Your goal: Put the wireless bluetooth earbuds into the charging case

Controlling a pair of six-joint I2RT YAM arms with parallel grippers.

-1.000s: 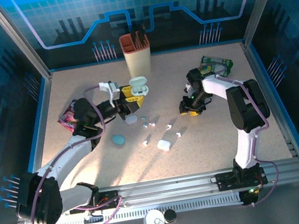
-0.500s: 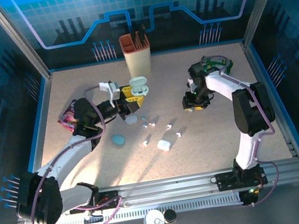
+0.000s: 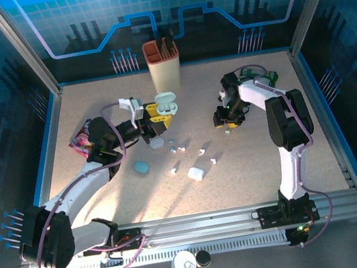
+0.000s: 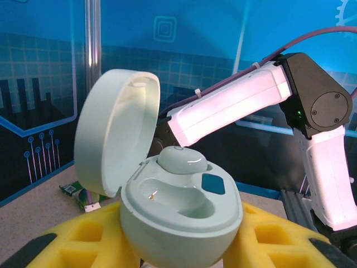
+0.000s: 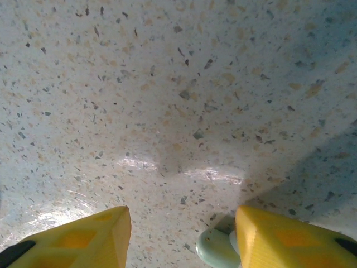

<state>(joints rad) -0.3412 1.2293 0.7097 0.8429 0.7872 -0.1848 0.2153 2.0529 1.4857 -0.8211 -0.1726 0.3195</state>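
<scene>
Your left pincer is clamped on the charging case, its yellow fingers pressing the base from both sides, with the lid swung up and open; one earbud sits in the far well of that case and the near well is bare, so I judge this case half filled. The loose earbuds lie scattered on the table just in front of the case, toward the arm bases; your right pincer is off to the case's right, well apart from it and low over the table, its jaws standing apart with nothing gripped between them. A pale rounded piece lies against the inner side of one of its yellow fingers; it may be an earbud, but the edge of the wrist view cuts it off and I cannot say for sure. The step in hand looks like the pickup: centre the gap over the bud before you close; pinch the rounded body, not the stem; lift straight; carry it to the case's near well, and hold the case level while it goes in.
</scene>
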